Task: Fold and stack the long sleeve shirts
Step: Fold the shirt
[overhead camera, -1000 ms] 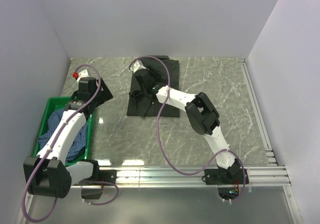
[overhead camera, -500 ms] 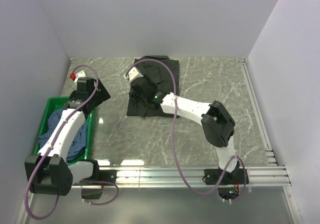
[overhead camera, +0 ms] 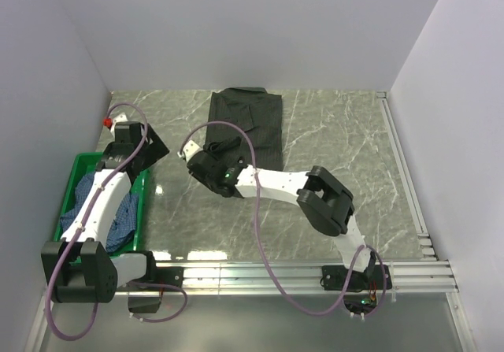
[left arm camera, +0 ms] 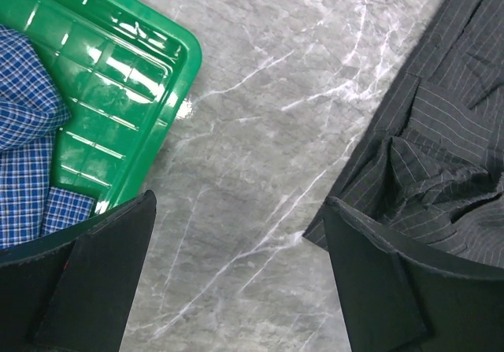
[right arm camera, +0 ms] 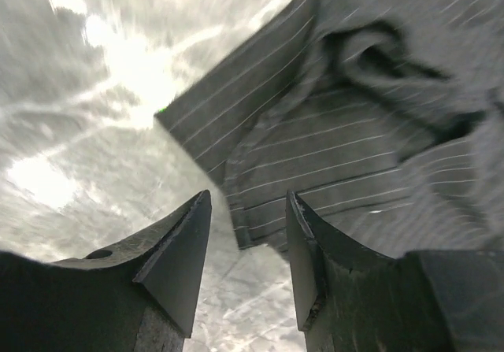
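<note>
Two shirts, unstacked: the black shirt lies folded on the far table, and the blue shirt is crumpled in the crate. The left gripper gapes wide and empty. The right gripper is half-parted and empty, at the black shirt's near-left corner. A shallow pinch there could drag the fold open. A second ago the right arm lay across that shirt; now it has drawn back.

This is a robot lab's test cell. A white left arm and right arm are bolted to aluminium rails at the near edge of a marble-patterned desk, and purple cables loop from them. Plain white walls box the desk in. A green plastic crate sits at its left.
</note>
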Controlling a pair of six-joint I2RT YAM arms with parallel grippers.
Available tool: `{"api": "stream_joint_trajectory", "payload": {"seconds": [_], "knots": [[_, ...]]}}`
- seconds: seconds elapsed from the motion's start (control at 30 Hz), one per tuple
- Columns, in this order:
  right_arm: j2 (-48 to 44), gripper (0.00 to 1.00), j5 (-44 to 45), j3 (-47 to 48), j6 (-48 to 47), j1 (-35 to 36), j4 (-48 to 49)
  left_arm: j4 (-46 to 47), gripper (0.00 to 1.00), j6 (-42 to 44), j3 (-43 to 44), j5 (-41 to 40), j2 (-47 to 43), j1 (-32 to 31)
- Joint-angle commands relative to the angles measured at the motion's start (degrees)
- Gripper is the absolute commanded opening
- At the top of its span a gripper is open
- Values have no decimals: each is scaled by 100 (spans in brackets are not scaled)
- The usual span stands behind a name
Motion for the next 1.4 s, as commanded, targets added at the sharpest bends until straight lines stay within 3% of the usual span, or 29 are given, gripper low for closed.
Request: {"api": "stream_joint_trajectory", "payload": {"seconds": [0.0, 0.4, 0.53, 0.73, 1.07, 1.37], "knots": [[220, 50, -28, 227, -10, 64, -209, 138, 93, -18, 18, 185, 11, 16], [572, 46, 543, 262, -423, 135, -332, 147, 93, -17, 9, 290, 46, 16], [510, 25, 754, 218, -572, 126, -236, 165, 93, -18, 9, 325, 63, 16], [615, 0, 878, 341, -696, 126, -235, 165, 93, -9, 1, 343, 63, 16], [291, 0, 1211, 385, -1082, -14, 28, 173, 93, -9, 0, 369, 55, 16], [694, 0, 1405, 1044, -1548, -814, 502, 174, 93, -9, -17, 360, 90, 16]]}}
